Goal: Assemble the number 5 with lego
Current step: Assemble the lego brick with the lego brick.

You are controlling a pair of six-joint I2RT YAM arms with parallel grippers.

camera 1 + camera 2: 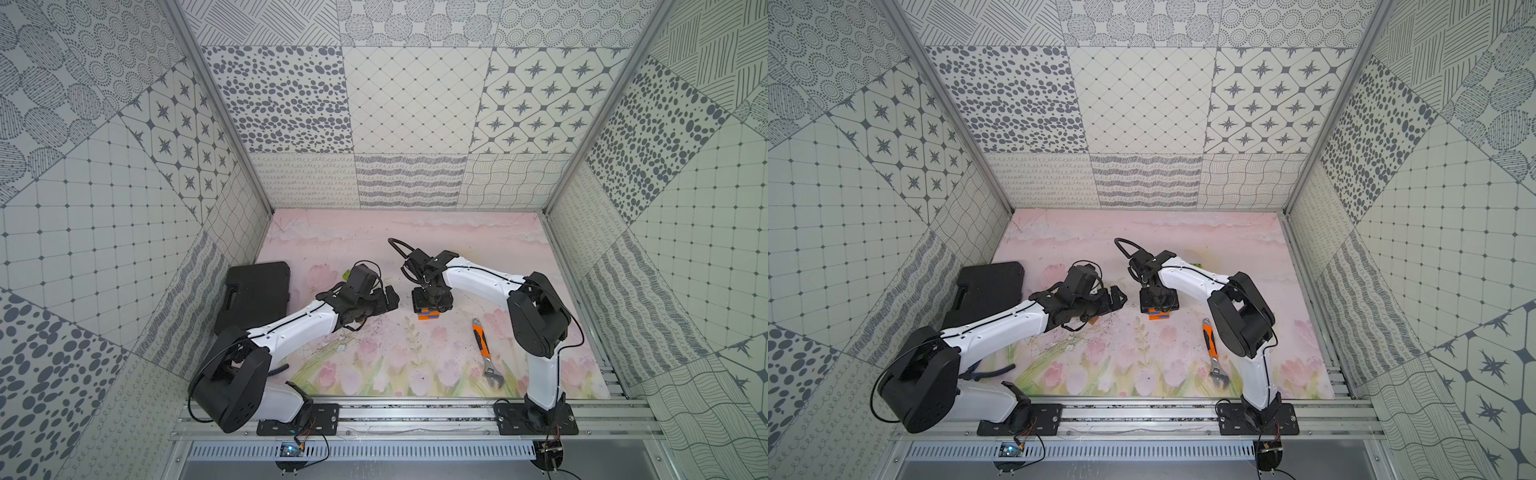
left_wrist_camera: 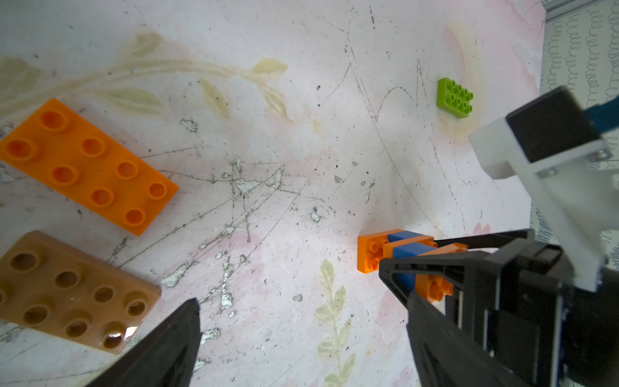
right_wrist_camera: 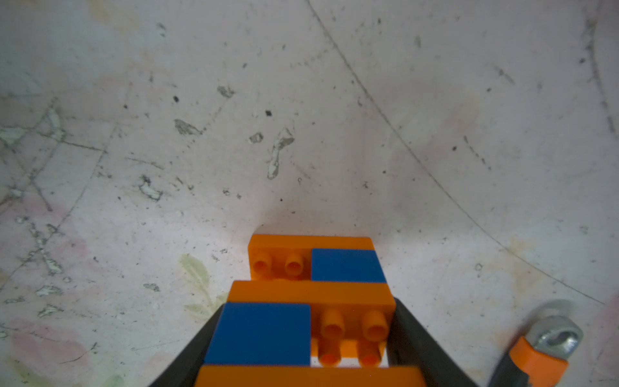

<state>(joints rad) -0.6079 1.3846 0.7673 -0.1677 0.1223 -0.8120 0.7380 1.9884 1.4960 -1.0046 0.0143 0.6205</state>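
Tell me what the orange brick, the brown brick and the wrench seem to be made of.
Orange brick: opaque moulded plastic, smooth with a soft sheen on its round studs.
Brown brick: glossier plastic, seemingly slightly translucent; a bright glint sits on one stud.
Wrench: bare grey metal at the jaw and the hanging-hole end, likely steel; the orange and black handle sleeve looks like rubber or plastic.

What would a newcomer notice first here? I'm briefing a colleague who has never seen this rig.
Probably the orange and blue lego stack, stepped in layers, standing mid-mat with the right gripper closed on its sides. Next, the orange-handled wrench lying loose on the tulip mat near the right arm's base. The left gripper hangs open beside two big loose bricks, an orange brick and a brown brick.
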